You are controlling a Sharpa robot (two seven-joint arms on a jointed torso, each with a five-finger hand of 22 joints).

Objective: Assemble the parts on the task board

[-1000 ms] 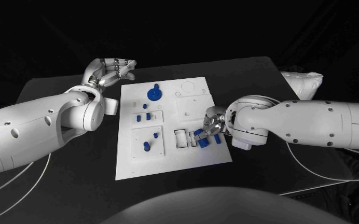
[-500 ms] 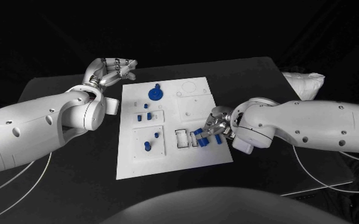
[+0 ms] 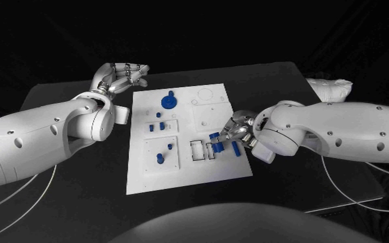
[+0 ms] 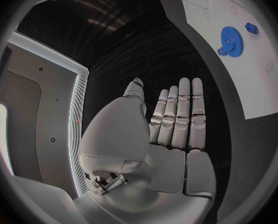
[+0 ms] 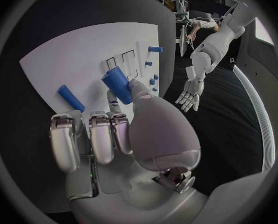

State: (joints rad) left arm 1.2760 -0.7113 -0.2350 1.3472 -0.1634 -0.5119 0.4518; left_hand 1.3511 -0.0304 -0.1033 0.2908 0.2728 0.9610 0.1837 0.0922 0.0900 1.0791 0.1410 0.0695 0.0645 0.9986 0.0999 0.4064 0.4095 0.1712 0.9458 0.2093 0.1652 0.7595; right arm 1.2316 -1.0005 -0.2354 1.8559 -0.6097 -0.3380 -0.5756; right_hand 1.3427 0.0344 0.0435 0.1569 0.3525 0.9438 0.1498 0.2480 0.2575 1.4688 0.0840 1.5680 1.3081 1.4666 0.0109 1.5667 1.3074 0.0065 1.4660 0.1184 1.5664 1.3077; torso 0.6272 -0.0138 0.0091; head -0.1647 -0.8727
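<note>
- Two hands of mine show in the head view. My right hand [image 3: 235,132] sits over the task board [image 3: 185,175] near its 3 o'clock edge, pinching a blue cylinder part [image 3: 216,137] at the fingertips. Another blue peg [image 3: 236,148] lies flat on the board just beside it, toward 5 o'clock. My left hand [image 3: 123,77] hovers off the board's 11 o'clock corner above the black table [image 3: 65,198], fingers straight, holding nothing.
- Head view, rest of the board: a blue gear [image 3: 167,100] near 12 o'clock; small blue pieces [image 3: 157,126] stand at mid-left, more [image 3: 163,153] toward 8 o'clock.
- Left wrist view: palm flat, fingers [image 4: 176,117] extended side by side, nothing in them. The board's corner and the gear [image 4: 231,39] lie well apart from the hand.
- Right wrist view: the cylinder [image 5: 116,84] is clamped between thumb and a finger, tilted above the white board [image 5: 64,64]; the other fingers [image 5: 89,134] curl in. The loose peg [image 5: 71,98] lies on the board near them.
</note>
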